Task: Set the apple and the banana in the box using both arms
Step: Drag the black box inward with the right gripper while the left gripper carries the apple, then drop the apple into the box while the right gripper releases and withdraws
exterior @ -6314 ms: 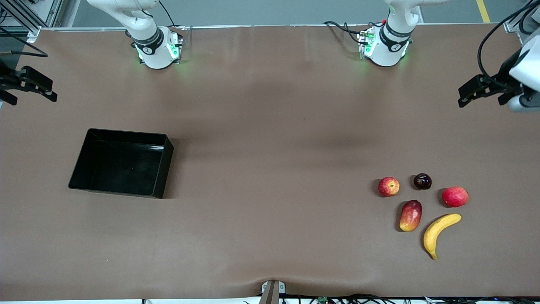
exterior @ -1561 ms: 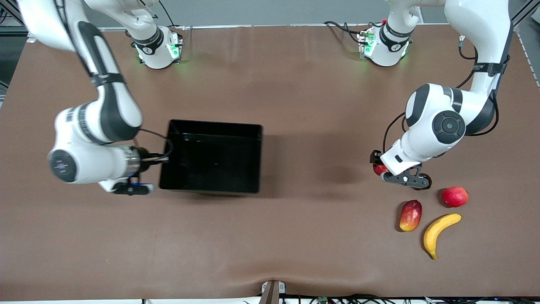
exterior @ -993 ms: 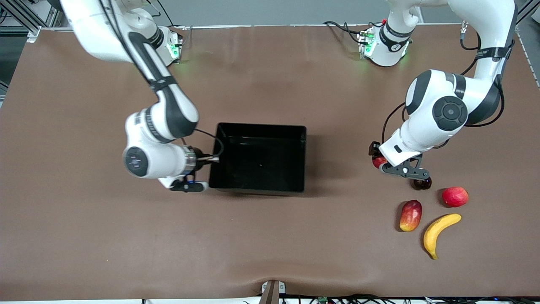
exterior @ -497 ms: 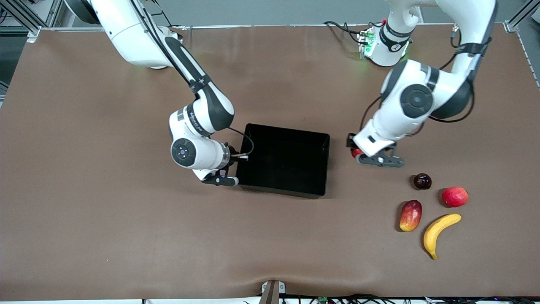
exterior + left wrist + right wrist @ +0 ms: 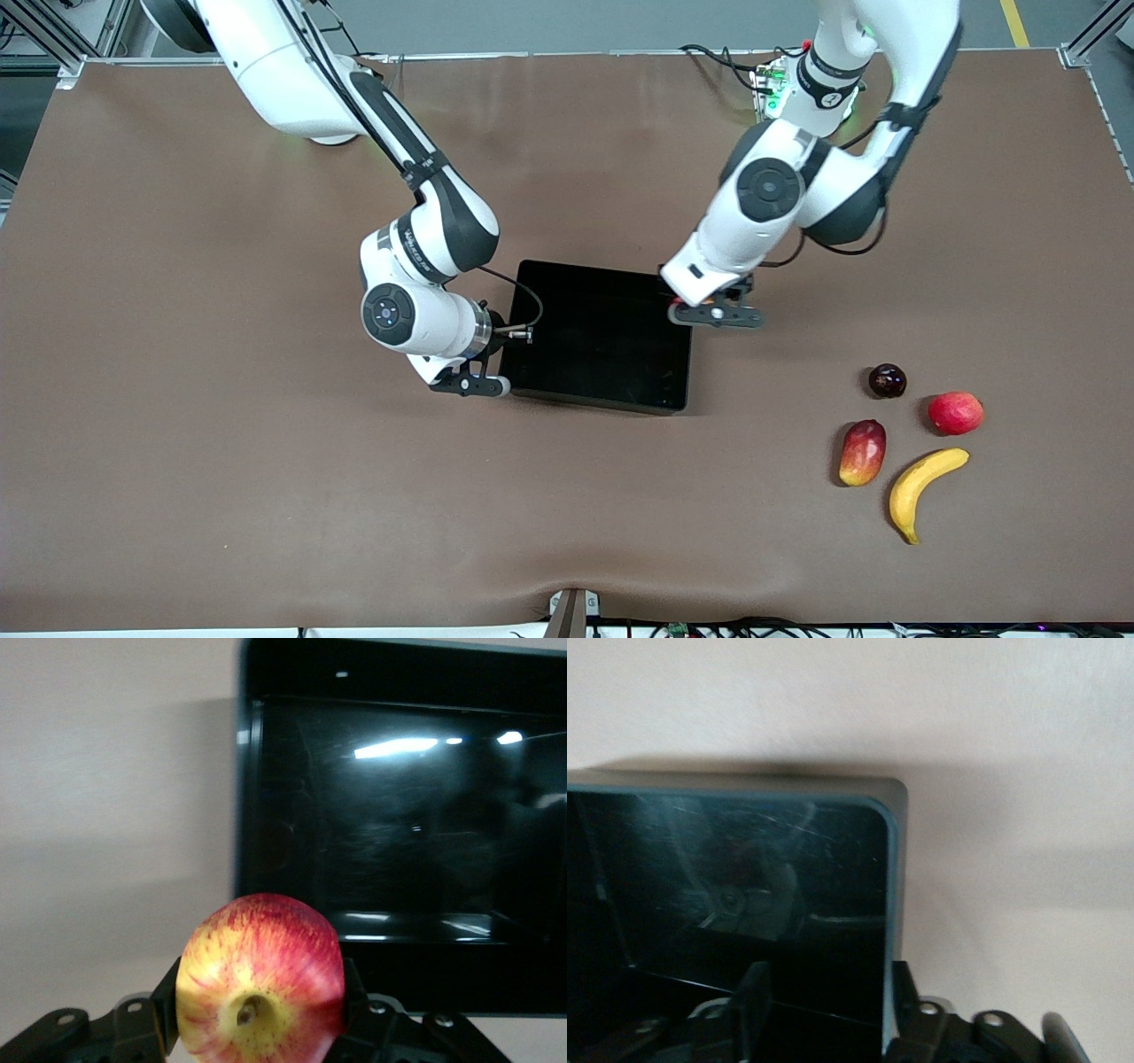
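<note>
two fruits are wanted in the box (image 5: 595, 400), and neither is inside it yet. nearest the front camera, toward the left arm's end of the tabletop (image 5: 266, 496), the banana (image 5: 921, 492) is seen lying untouched, well apart from the box. just beside it a red-yellow mango-like fruit (image 5: 862, 453) is noted, then a plain red round fruit (image 5: 955, 413), then a small dark fruit (image 5: 887, 380) a little farther on; none of these three is called for.

on to the box, set near the middle of the tabletop, with nothing seen in it. its wall at the right arm's end is straddled by the right hand (image 5: 471, 385): in the right wrist view one finger (image 5: 753, 997) is shown inside the box and clear of the wall, the other just outside, so the hand is read as parted, not clamped.

the apple (image 5: 260, 979) is held firmly between the fingers of the left hand (image 5: 713, 315), stem dimple toward the wrist camera. the hand is poised over the box's rim at the left arm's end, the apple not quite over the floor of the box.

progress is judged at under half: the apple is picked up and brought to the edge, with the release owed. after that, the banana's whole pick and carry is left.
</note>
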